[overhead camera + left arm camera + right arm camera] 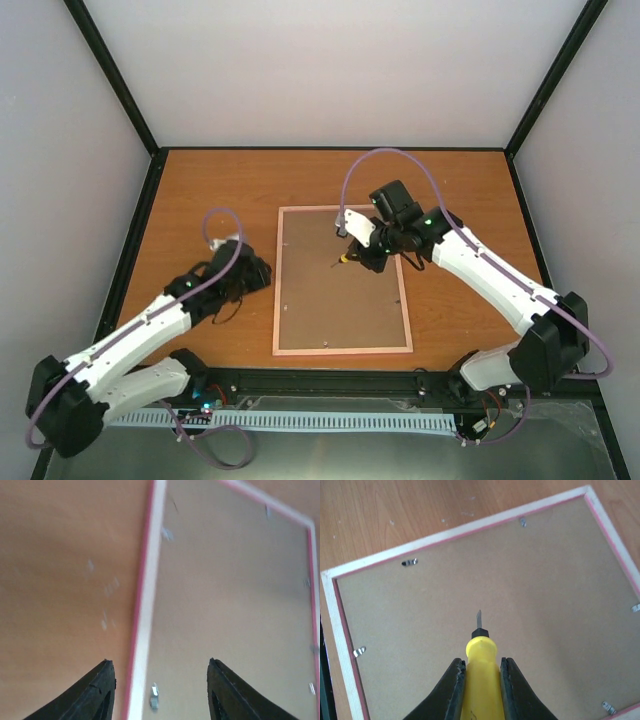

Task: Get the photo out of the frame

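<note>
Right now our right end effector (482, 661) is closed on the yellow handle of a screwdriver (482, 685), whose short blade points forward over the brown backing panel (530, 595); we cannot tell whether the tip touches the board. Our left end effector (160, 662) is half open and holds nothing, hovering low astride the frame's left border, one finger over the bare worktop (210, 190) and the other over the panel. The frame (277, 300) lies back-up and flat in the middle of the worktop, its long axis running away from the arm bases, so the right end effector sits over its far right part and the left one at its left rim. The photo does not show; we judge it lies under the panel. Small metal clips (410, 562) ring the inner edge, two on the border beyond the blade. The coming move, as we see it, turns on swinging that blade out from mid-panel to a clip, and the right arm is the one equipped.
</note>
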{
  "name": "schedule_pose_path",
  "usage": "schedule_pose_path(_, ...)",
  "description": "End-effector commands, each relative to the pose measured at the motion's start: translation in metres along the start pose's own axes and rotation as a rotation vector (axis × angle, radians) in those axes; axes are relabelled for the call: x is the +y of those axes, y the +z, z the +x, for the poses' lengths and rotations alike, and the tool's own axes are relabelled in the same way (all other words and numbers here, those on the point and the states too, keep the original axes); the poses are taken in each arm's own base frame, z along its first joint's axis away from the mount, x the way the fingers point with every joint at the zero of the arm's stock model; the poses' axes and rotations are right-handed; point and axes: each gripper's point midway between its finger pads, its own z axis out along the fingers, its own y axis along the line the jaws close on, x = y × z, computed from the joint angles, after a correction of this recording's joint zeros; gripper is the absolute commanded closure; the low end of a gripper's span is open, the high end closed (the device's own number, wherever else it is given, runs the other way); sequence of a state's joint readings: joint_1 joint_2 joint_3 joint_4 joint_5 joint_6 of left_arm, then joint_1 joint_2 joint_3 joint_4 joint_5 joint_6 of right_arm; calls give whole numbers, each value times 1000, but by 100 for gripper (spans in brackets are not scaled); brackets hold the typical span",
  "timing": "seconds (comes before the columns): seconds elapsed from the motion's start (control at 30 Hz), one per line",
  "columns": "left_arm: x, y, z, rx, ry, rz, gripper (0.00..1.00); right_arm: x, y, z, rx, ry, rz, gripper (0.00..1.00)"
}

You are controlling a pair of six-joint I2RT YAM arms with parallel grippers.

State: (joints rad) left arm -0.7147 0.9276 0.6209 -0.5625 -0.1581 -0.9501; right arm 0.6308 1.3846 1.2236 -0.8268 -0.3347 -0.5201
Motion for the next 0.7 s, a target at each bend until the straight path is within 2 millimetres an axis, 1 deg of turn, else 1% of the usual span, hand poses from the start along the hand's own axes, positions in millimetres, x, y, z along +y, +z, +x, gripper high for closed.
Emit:
schedule_pose_path(0.0,-8,15,-54,-54,122,43,50,-6,-3,-21,-32,13,-9,97)
schedule_pose_path(0.07,-11,32,-70,-63,123,47,50,-12,-2,-26,-32,17,8,97)
schedule_pose_path(0.13,-9,51,-81,-69,111,37,51,-16,1,-28,-36,20,16,97)
schedule_pose_path(0.23,-12,74,-93,-99,70,104,54,-17,8,-26,-32,35,6,97)
schedule_pose_path(0.27,-9,81,-93,-105,58,108,54,-17,10,-25,-25,37,3,97)
schedule_pose_path(0.33,-3,92,-92,-104,43,103,54,-19,13,-22,-13,39,6,97)
schedule_pose_path(0.43,-3,109,-81,-53,53,122,55,-23,17,-17,-3,33,28,97)
schedule_pose_path(0.53,0,123,-69,2,60,121,58,-28,21,-15,5,43,38,97)
schedule_pose_path(0.67,10,131,-56,37,49,102,63,-29,29,-16,7,64,11,97)
